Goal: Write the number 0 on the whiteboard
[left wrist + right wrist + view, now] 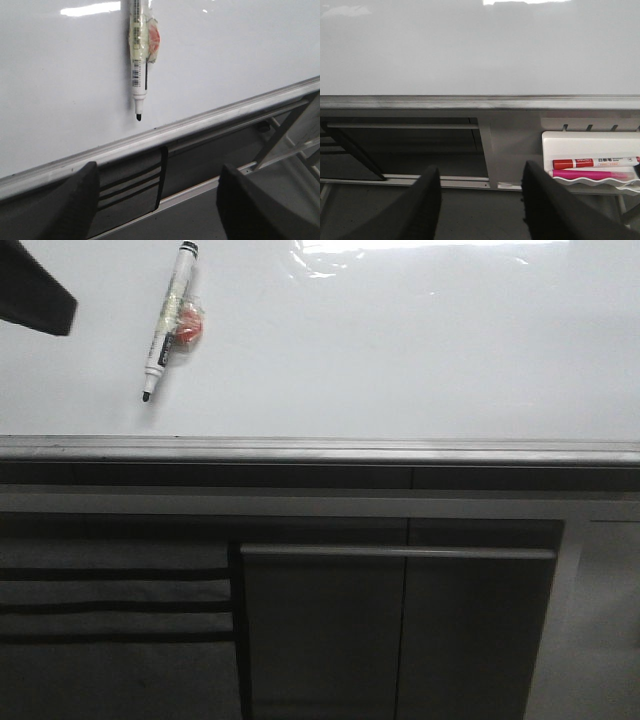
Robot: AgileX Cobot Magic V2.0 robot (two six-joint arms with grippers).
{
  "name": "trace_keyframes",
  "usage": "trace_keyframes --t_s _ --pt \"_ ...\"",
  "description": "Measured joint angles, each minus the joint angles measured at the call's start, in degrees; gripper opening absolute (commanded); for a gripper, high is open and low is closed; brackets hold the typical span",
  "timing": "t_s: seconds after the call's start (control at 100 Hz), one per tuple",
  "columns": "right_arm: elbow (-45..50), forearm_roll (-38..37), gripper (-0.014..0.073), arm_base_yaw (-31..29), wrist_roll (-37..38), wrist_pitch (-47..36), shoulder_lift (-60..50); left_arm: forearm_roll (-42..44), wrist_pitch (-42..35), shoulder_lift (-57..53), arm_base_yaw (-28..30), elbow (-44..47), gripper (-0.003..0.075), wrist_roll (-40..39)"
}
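Whiteboard (400,350): spanning whole width in front view, glossy, glare strip showing along top; no 0 showing on it in any view.
Board edge (320,450): grey metal strip running along near side of whiteboard, w/ dark cabinet panels (320,630) sitting under it.
Open room: bare white surface lying right of the marker, all the way across.
Tray (592,145): white, hanging on the frame below board edge, seen in right wrist view only; holding red marker (595,162) and pink marker (590,174), lying side by side, red one nearer board.
Black marker (168,322): lying flat on whiteboard at left, uncapped tip pointing toward the grey edge, tip stopping short of it; yellowish tape and an orange-red bit (188,325) wrapped round its mid-body.
Left gripper (157,200): fingers spread wide, holding nothing, hanging over whiteboard, apart from black marker.
Right gripper (480,200): fingers parted, gripping nothing, sitting over frame just beside tray.
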Motion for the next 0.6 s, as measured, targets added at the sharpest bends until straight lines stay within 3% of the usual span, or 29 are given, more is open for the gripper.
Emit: trace_keyframes --t_s 0.6 --pt "0.0 0.0 0.0329 0.0 0.0 0.0 0.0 -0.3 -1.4 26.0 -0.6 -18.5 0.0457 0.0"
